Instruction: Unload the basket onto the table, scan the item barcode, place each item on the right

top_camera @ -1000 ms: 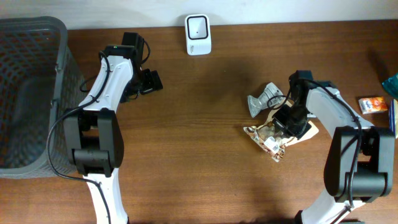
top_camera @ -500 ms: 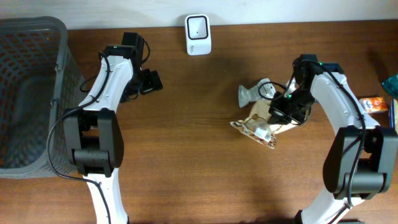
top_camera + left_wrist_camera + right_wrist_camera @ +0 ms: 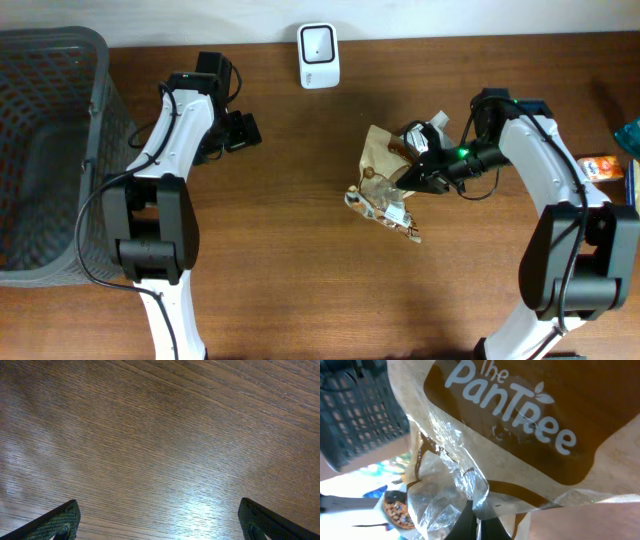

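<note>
The bag (image 3: 383, 195) sits right of centre in the overhead view, at the tip of the right gripper (image 3: 410, 180), which reaches in from the right. The jaws are pinched tight on the bag's right edge. In the right wrist view the dark fingers (image 3: 480, 527) come up from the bottom middle and bite into the crinkled clear film, with the bag filling most of the frame above them. The bag hangs tilted, its paper end toward the upper part of the frame and its film end toward the lower left. Whether its lower end touches the table (image 3: 300, 280) cannot be told.

The bag is tan paper with a dark brown panel printed "The PanTree" in pale letters, and it has a creased see-through window.

The scanner (image 3: 318, 55), white and upright, stands at the top middle, up and left of the bag and well apart from it, with wood tabletop between them. A dark mesh basket (image 3: 100, 90) fills the left edge. The left gripper (image 3: 243, 130) rests at upper left, jaws spread wide and holding nothing. An orange box (image 3: 598, 167) lies at the right edge.
</note>
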`<state>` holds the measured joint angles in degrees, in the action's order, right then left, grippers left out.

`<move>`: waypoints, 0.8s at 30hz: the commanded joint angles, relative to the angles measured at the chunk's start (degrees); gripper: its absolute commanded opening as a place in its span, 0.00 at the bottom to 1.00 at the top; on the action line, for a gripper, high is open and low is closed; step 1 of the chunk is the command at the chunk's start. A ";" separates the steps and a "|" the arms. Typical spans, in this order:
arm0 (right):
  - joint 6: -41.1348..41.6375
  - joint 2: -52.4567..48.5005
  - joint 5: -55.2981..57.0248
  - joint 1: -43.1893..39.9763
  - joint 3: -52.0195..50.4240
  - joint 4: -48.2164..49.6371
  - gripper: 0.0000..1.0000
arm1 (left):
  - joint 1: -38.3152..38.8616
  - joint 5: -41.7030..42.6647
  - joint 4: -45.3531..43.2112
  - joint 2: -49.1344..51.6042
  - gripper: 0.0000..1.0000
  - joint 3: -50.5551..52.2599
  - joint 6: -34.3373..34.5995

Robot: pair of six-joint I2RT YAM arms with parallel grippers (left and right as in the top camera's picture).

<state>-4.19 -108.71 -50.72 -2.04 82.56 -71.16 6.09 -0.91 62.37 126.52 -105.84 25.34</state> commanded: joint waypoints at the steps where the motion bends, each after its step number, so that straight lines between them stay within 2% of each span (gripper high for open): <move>1: -3.02 -0.22 14.29 2.93 1.11 0.94 0.04 | 0.13 -0.42 0.09 -1.70 0.99 0.24 -0.13; 5: -0.44 -0.22 24.61 8.39 1.09 2.95 0.04 | 0.13 -0.42 0.09 -1.70 0.99 0.24 -0.13; 9: -0.35 -0.44 32.28 17.33 1.01 5.70 0.05 | 0.13 -0.42 0.09 -1.70 0.99 0.24 -0.13; 11: 1.97 -0.44 36.85 21.22 0.98 7.21 0.26 | 0.13 -0.42 0.09 -1.70 0.99 0.24 -0.13; 13: 6.97 -0.44 42.18 24.52 0.98 7.98 0.76 | 0.13 -0.42 0.07 -1.70 0.99 0.24 -0.13; 14: 9.38 -0.42 43.95 25.42 0.98 7.98 0.86 | 0.13 -0.42 0.09 -1.70 0.99 0.24 -0.13; 16: 15.50 -0.39 47.56 26.36 1.03 7.67 0.99 | 0.13 -0.42 0.09 -1.70 0.99 0.24 -0.13; 19: 19.63 -0.31 48.43 24.55 1.03 7.28 0.99 | 0.13 -0.42 0.07 -1.70 0.99 0.24 -0.13; 24: 20.74 -0.33 46.84 15.02 1.03 7.93 0.99 | 0.13 -0.42 0.09 -1.70 0.99 0.24 -0.13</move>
<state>13.78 -108.71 -4.93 18.55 82.59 -63.70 6.09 -0.91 62.37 126.52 -105.84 25.34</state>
